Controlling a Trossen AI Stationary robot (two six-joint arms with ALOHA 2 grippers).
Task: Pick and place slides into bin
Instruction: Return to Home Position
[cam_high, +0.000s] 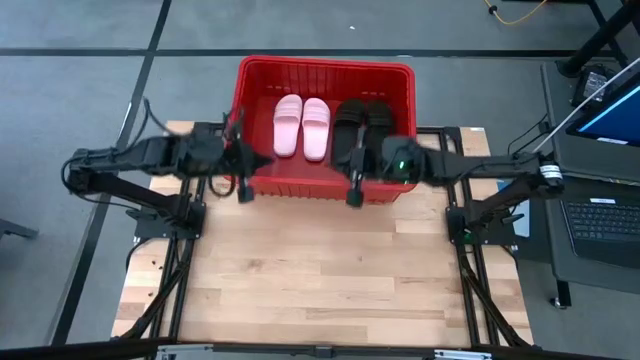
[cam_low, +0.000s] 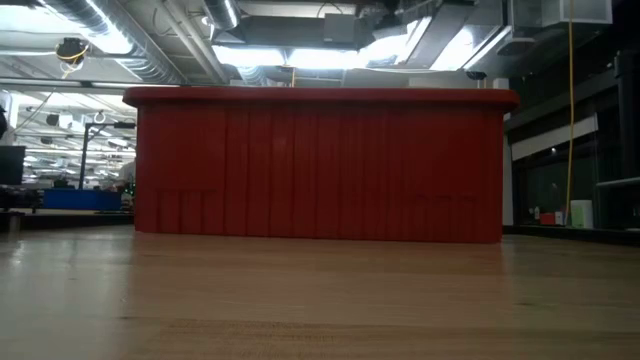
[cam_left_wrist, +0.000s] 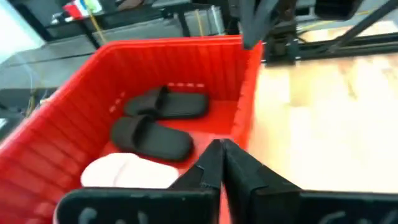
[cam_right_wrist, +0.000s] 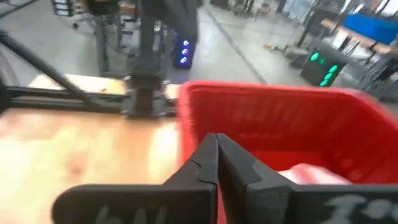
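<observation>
Fingers (cam_left_wrist: 239, 168) on left gripper (cam_left_wrist: 221, 146) pressed together, nothing between them. Right gripper (cam_right_wrist: 216, 139) the same: tips meet, empty. From above, left gripper sits at the bin's (cam_high: 325, 65) near-left corner and right gripper over the near wall toward the right, both well above the rim. Inside the bin are all four slides, the pink pair (cam_high: 301, 127) side by side and the black pair (cam_high: 362, 125) just right of them, soles down. My read: placing is done and this is the return-to-home step. Next move, as I judge it, calls for folding both arms back toward their bases over the table (cam_high: 320, 270). No grip change needed; little risk of a finger clipping the bin wall on the way out.
</observation>
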